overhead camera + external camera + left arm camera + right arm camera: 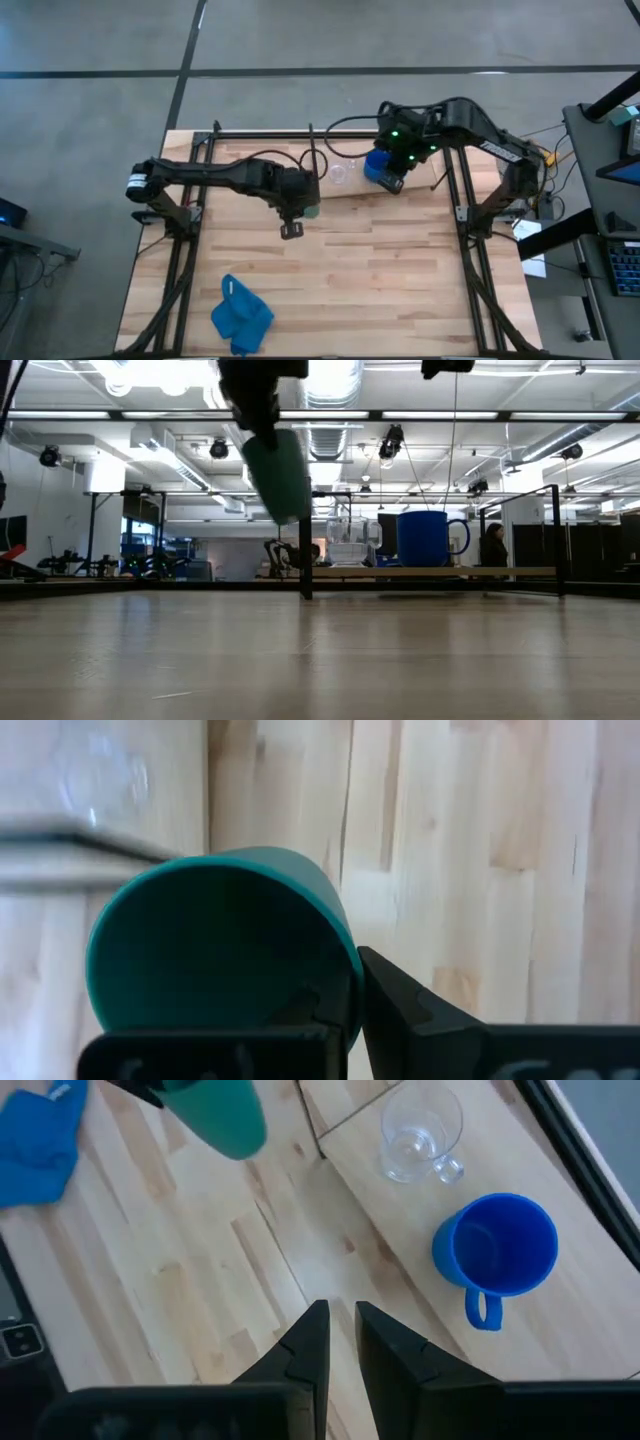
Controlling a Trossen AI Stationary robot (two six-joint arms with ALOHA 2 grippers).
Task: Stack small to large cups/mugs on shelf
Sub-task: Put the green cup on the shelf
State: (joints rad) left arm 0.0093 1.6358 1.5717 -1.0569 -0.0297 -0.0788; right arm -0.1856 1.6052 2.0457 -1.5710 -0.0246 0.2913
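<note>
The dark green cup (215, 955), nearest the lens, hangs above the table (400, 270), clamped in the left gripper (300, 207). Next, I judge: carry it to the shelf (520, 1170) beside the blue mug (495, 1245) and glass cup (415, 1130). The right gripper (340, 1330), nearly closed and empty, hovers near the shelf

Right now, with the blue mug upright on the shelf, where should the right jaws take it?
By the rim wall of the blue mug, coming from above: it stands upright with its mouth open. Pick the side away from the handle and the glass cup. The right gripper hangs above it, nearly closed.
</note>
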